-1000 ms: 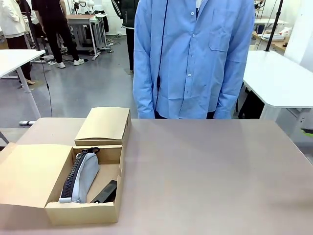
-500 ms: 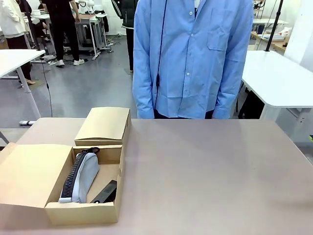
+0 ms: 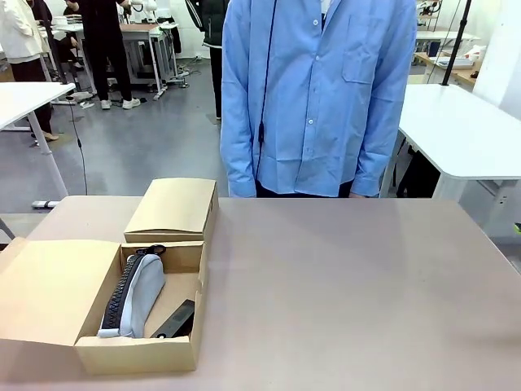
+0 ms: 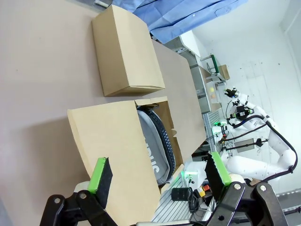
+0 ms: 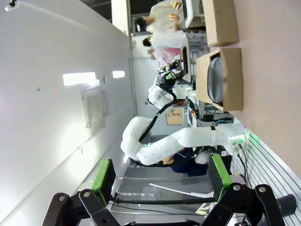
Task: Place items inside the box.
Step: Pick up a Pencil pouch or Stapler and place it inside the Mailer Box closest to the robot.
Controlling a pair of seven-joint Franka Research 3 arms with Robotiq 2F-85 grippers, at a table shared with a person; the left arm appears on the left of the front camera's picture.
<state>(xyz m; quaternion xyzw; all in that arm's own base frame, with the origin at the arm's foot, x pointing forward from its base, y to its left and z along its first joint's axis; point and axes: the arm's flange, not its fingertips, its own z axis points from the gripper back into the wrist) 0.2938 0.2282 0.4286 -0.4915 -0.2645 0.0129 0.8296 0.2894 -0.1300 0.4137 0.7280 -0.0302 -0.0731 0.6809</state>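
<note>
An open cardboard box stands at the table's near left with its flap folded out to the left. Inside lies a grey zip pouch with a black zipper, and beside it a small black stapler. In the left wrist view my left gripper hangs open above that box, with the lettered grey pouch below it and nothing between the fingers. My right gripper is open and empty, far from the box and turned on its side.
A closed cardboard box sits just behind the open one. A person in a blue shirt stands at the table's far edge. The bare table top stretches from the middle to the right.
The person has shifted slightly at the far edge. The box and what lies in it have not moved.
</note>
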